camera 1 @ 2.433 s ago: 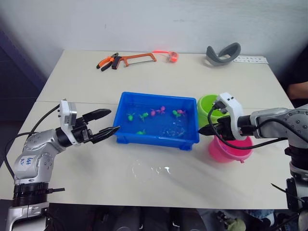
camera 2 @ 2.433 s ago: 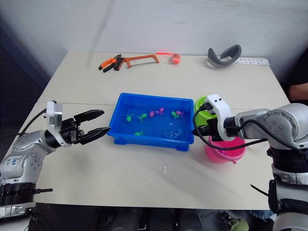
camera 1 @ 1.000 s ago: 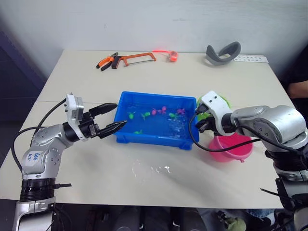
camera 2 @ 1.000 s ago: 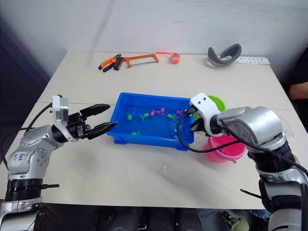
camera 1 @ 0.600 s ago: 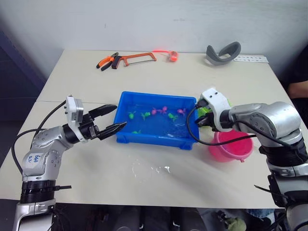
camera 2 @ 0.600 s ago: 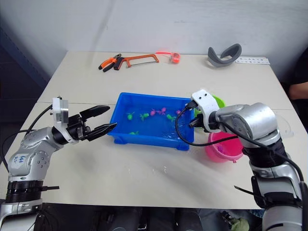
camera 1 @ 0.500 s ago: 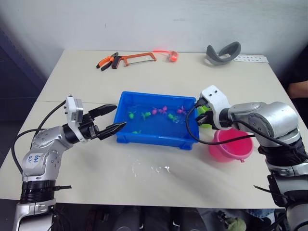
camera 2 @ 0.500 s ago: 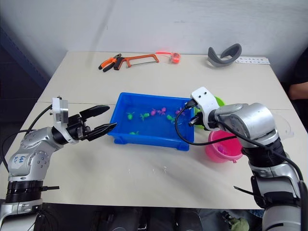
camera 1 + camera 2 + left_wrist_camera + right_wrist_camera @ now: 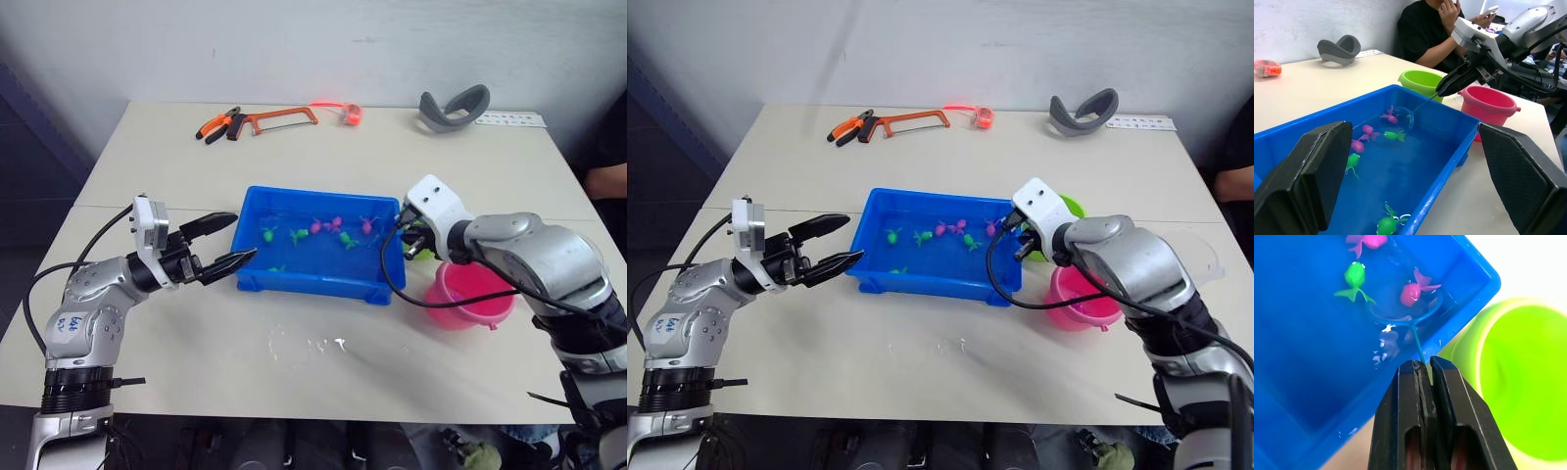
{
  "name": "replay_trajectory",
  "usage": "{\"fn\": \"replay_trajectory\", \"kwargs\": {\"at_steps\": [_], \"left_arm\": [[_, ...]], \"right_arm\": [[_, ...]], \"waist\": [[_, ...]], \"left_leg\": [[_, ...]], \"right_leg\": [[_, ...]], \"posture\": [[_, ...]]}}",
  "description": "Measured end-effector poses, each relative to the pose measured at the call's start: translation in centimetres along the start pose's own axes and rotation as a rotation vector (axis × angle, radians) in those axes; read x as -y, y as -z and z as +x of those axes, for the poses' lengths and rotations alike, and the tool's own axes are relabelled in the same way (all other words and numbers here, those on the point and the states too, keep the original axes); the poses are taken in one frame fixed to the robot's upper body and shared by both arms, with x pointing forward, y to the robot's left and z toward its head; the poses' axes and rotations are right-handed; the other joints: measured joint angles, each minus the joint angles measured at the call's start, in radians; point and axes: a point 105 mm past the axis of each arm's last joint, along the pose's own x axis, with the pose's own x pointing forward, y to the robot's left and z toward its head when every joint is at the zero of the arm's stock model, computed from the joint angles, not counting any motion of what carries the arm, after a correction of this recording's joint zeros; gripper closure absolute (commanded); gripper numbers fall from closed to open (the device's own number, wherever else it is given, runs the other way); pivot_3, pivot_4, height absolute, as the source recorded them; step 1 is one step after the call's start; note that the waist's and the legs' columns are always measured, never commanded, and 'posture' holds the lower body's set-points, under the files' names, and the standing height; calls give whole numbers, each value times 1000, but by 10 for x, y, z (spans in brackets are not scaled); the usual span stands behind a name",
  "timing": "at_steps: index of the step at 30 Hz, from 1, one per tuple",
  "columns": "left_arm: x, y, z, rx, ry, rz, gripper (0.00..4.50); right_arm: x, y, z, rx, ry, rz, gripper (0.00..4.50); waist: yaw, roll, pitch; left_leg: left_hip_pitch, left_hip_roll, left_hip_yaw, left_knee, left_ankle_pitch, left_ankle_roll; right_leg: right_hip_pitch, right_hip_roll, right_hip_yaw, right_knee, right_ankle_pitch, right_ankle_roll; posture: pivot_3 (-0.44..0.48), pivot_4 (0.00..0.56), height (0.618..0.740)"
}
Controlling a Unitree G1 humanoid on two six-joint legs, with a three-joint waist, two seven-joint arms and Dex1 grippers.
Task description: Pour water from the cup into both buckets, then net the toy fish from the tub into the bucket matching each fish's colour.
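- At the tub's right end, the right gripper (image 9: pixel 1422 363) is clamped tight on the net (image 9: pixel 1405 313), its thin handle pinched between the 2 black fingers so the hoop can be steered from above.
- The hoop sits low in the water with a pink fish (image 9: pixel 1413 291) inside its rim; I judge a scoop is under way. A green fish (image 9: pixel 1354 276) lies just beside the hoop, outside it.
- The blue tub (image 9: pixel 315 282) stands in the middle of the desk, with more pink and green fish loose toward its far wall.
- The green bucket (image 9: pixel 1518 382) and the pink bucket (image 9: pixel 470 299) stand just off the tub's right end, pink nearer the desk's front edge, close enough for a short carry. This fish belongs in the pink one.
- The left gripper (image 9: pixel 220 245) hangs at the tub's left end, spread wide and holding nothing, seemingly parked clear of the netting.
- Along the desk's far edge lie an orange hacksaw (image 9: pixel 279 120), pliers (image 9: pixel 216 127) and a grey curved piece (image 9: pixel 453 108), well apart from the work.
- A person in black (image 9: pixel 1432 32) sits beyond the desk's right edge.
- Lifting too fast could tip the fish out.
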Motion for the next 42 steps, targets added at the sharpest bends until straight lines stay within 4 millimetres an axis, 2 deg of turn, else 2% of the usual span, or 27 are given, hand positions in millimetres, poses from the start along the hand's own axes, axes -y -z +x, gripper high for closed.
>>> {"fn": "replay_trajectory", "kwargs": {"at_steps": [10, 12, 17, 20, 25, 30, 34, 42], "left_arm": [[1, 1, -1, -3, 4, -4, 46], [-1, -1, -4, 4, -8, 4, 46], [-1, -1, -5, 7, -8, 9, 46], [1, -3, -3, 8, 17, 13, 46], [6, -6, 6, 8, 78, 9, 46], [20, -12, 31, 21, 211, -3, 46], [45, -13, 51, 11, 398, -23, 46], [73, -22, 85, 62, 611, -21, 46]], "right_arm": [[0, 2, -2, 28, -23, 0, 4500], [7, -1, -10, 68, -48, 145, 4500], [13, 5, -27, 64, -117, 319, 4500], [11, 1, -54, 131, -211, 418, 4500], [2, 1, -78, 190, -288, 452, 4500], [-8, 6, -112, 333, -321, 409, 4500], [-6, 28, -140, 344, -239, 411, 4500], [10, 70, -190, 367, 45, 420, 4500]], "waist": [[-1, 0, 0], [-3, 0, 0], [-2, 0, 0], [0, 0, 0], [0, 0, 0], [4, 0, 0], [5, 0, 0], [7, 0, 0]], "left_leg": [[0, 0, 0, 0, 0, 0], [0, 1, 0, 0, 0, 0], [0, 1, 0, 0, 0, 0], [0, 1, -1, 0, 0, 0], [0, 1, -1, 0, 0, 0], [0, 0, -2, -1, 0, 0], [0, 0, -1, 0, 0, 0], [4, 0, -2, -1, 1, 1]], "right_leg": [[0, 0, 0, 0, 0, 0], [0, 0, 0, 0, 0, 0], [0, -1, 0, 0, 0, 0], [0, -1, 1, 0, 0, 0], [0, -1, 2, 0, 0, 0], [1, 0, 6, -1, 0, 0], [2, 2, 8, -1, 0, 0], [7, 3, 9, -1, 0, 0]], "posture": [[0, 150, 740], [0, 150, 740], [0, 150, 740], [0, 150, 740], [0, 150, 740], [0, 150, 740], [0, 150, 740], [0, 150, 740]]}}
